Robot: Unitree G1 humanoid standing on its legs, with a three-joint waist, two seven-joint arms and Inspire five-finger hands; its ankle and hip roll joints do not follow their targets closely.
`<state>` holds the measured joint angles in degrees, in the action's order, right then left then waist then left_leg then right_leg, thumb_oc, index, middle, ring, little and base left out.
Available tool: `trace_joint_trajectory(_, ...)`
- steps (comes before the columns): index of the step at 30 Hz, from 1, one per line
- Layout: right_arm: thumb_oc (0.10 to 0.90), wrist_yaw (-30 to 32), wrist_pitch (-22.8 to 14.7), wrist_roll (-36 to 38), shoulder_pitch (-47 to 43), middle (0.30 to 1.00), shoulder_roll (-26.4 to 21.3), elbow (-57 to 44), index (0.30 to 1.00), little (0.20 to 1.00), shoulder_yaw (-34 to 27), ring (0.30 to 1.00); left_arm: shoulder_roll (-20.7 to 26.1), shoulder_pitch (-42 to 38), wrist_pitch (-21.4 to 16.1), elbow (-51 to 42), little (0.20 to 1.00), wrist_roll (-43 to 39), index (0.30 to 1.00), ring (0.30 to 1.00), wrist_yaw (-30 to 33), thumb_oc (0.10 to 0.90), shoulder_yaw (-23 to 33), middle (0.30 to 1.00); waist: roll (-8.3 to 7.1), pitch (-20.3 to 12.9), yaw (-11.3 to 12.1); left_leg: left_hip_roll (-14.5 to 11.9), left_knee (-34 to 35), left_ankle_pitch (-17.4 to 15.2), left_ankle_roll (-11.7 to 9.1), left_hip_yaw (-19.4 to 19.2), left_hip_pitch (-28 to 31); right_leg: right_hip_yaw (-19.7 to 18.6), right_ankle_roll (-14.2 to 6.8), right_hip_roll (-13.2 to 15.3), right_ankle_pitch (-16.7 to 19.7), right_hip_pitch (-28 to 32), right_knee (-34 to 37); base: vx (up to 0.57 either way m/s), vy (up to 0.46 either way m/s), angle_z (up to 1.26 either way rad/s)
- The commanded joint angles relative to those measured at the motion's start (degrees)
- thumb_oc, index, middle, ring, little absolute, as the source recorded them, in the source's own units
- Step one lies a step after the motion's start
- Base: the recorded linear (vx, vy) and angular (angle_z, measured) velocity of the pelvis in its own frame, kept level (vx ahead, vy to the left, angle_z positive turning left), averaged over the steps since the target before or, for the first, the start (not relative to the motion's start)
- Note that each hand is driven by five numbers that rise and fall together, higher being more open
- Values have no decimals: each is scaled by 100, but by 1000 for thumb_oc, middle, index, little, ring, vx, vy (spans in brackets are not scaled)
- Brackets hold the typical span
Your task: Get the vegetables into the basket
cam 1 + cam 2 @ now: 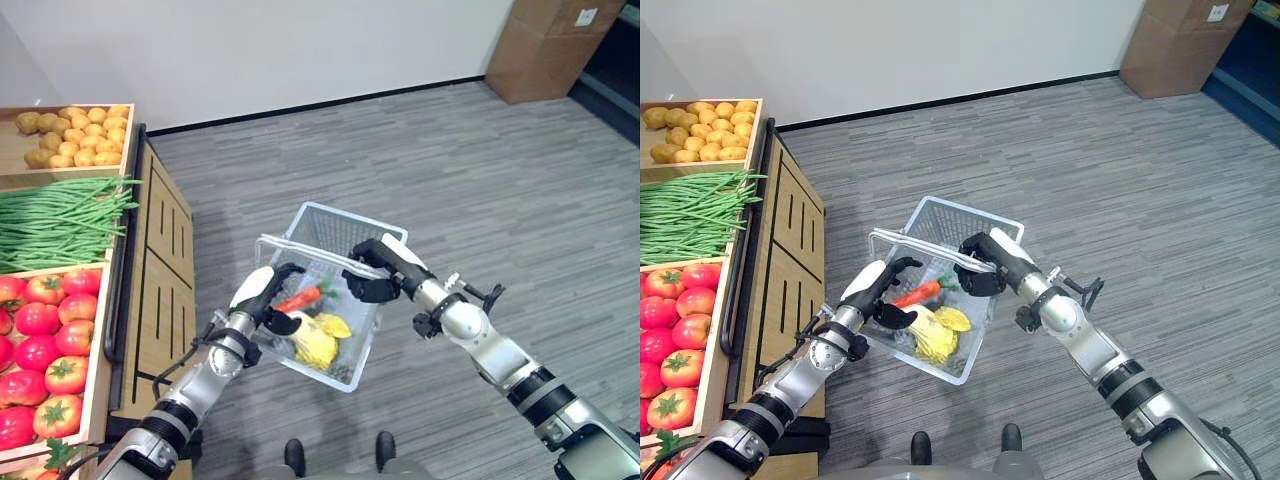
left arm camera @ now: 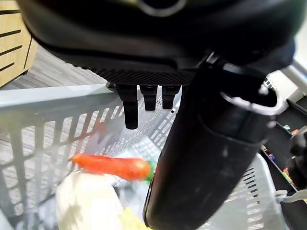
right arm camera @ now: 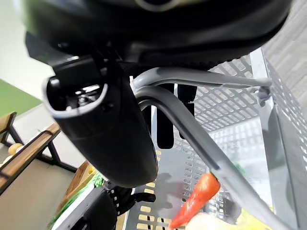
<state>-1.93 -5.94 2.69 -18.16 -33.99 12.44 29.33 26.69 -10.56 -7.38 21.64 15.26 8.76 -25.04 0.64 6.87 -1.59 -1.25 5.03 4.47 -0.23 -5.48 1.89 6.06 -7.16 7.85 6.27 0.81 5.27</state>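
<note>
The right hand (image 1: 985, 268) curls its fingers round the basket's handles (image 3: 192, 124) to carry the basket (image 1: 372, 345), while the left hand (image 1: 265, 295), fingers loosely spread, hovers over its near rim above the carrot (image 2: 112, 166) inside.

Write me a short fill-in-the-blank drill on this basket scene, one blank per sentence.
1. The right robot hand is curled round the grey mesh basket's ____.
2. The orange vegetable lying inside the basket is a ____.
3. On the wooden produce stand, the long green beans lie between the potatoes and the red ____.

Missing words: handle; carrot; tomatoes
</note>
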Motion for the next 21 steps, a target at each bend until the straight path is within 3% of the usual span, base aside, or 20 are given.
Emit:
trace_joint_trajectory(1, 400, 517, -695, 4, -84, 300, 212, 15, 300, 300, -627, 300, 341, -80, -557, -473, 1000, -746, 1000, 1000, -111, 900, 168, 1000, -254, -844, 130, -391, -3, -258, -490, 111, -22, 49, -330, 345, -11, -83, -27, 22, -2, 3)
trace_joint_trajectory(8, 400, 840, -538, -444, 94, 300, 382, 1082, 300, 300, -941, 300, 641, 670, -781, -1490, 1000, -1845, 1000, 1000, -811, 900, 62, 1000, -230, -796, 252, -371, -3, -248, -463, 229, -51, 128, -324, 359, -32, -36, -27, 3, -4, 4)
trace_joint_trajectory(12, 400, 1074, -470, -647, 67, 300, 510, 1807, 300, 300, -1090, 300, 683, 1037, -789, -1532, 1000, -2089, 1000, 1000, -924, 900, 97, 1000, -221, -751, 340, -361, -3, -228, -454, 305, -87, 183, -316, 353, -48, -24, -27, -7, -18, 13)
trace_joint_trajectory(14, 400, 1265, -339, -868, -13, 300, 550, 2589, 300, 300, -1209, 300, 623, 1411, -722, -1173, 1000, -2423, 1000, 1000, -1122, 900, 146, 1000, -187, -659, 437, -360, -3, -173, -464, 418, -167, 265, -303, 341, -53, -23, -27, -30, -33, 20)
trace_joint_trajectory(20, 400, 1376, -215, -1011, -145, 300, 563, 3591, 300, 300, -1275, 300, 403, 1736, -597, -174, 1000, -2478, 1000, 1000, -1198, 900, 332, 1000, -119, -539, 522, -379, -3, -99, -481, 519, -275, 346, -283, 314, -50, -76, -27, -37, -36, 16)
trace_joint_trajectory(21, 400, 1513, -103, -1163, -345, 300, 416, 4671, 300, 300, -1416, 300, 153, 1756, -563, 1616, 1000, -1215, 1000, 1000, -1005, 900, 305, 1000, -43, -424, 603, -419, -3, -22, -520, 595, -413, 393, -267, 279, -46, -167, -27, -51, -66, 15)
